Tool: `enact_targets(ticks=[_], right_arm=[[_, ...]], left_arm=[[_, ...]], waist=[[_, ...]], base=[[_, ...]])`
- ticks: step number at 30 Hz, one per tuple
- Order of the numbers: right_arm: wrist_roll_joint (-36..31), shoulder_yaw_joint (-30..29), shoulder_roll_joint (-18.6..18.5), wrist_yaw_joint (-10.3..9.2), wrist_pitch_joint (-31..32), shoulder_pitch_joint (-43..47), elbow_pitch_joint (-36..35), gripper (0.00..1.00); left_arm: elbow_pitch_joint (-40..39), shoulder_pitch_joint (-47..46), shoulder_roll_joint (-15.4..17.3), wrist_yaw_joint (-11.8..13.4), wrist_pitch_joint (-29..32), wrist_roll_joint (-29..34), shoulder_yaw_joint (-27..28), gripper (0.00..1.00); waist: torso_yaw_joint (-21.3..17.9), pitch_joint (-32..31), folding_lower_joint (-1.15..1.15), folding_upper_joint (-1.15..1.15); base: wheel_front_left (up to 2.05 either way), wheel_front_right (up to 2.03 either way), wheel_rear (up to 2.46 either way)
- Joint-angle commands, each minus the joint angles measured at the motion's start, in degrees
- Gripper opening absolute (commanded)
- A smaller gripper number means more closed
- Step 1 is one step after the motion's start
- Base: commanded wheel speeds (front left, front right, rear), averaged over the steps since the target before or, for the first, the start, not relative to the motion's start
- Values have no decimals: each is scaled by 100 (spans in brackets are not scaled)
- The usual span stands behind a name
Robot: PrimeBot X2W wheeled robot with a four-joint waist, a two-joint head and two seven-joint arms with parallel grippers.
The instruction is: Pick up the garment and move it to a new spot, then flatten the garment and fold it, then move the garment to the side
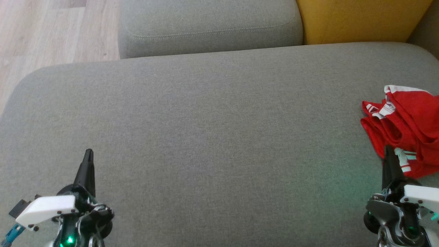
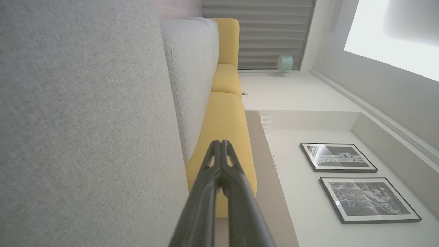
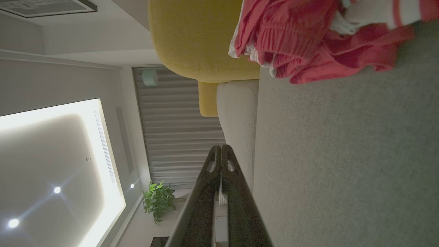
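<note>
Seat cushion: a broad grey fabric sofa seat (image 1: 212, 130) spans the head view, its rounded left corner above pale wood flooring (image 1: 51, 31).
Back cushion: a grey cushion (image 1: 209, 27) with a stitched seam sits along the seat's far edge, left of centre.
Yellow cushion: a mustard cushion (image 1: 360, 20) stands just beside the grey one, toward the seat's far right corner.
Garment: a red garment (image 1: 408, 127) with white stripes lies crumpled at the seat's right edge, about midway from front to back, and is cut off by the frame. In the right wrist view it lies bunched (image 3: 308, 37) on the grey fabric against the yellow cushion.
Left gripper: the left gripper (image 1: 89, 152) is over the seat's near left corner, fingers pressed together and empty, well apart from the garment. The left wrist view shows the tips meeting (image 2: 219, 142).
Right gripper: the right gripper (image 1: 388, 149) is at the seat's near right corner, fingers together with no cloth between them (image 3: 221, 147). Its tip overlaps the garment's near edge in the head view; contact cannot be told.
Wall: two framed black-and-white prints (image 2: 337, 157) hang side by side.
Plant: a green potted plant (image 3: 158, 200) stands by the blinds.
</note>
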Motion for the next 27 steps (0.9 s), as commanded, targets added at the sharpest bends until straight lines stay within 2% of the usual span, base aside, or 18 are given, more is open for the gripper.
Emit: enact_targets(ticks=[1,27], right_arm=[[-20,116,-26,40,51,-294,-178,0],[-32,102,-16,40,63,-295,-177,0]], left_arm=[[-166,-309,40,-41,57,37,189,0],[-166,-310,29,-41,70,50,206,0]], waist=[[0,0,0,0],[0,0,0,0]], base=[[0,0,0],[0,0,0]])
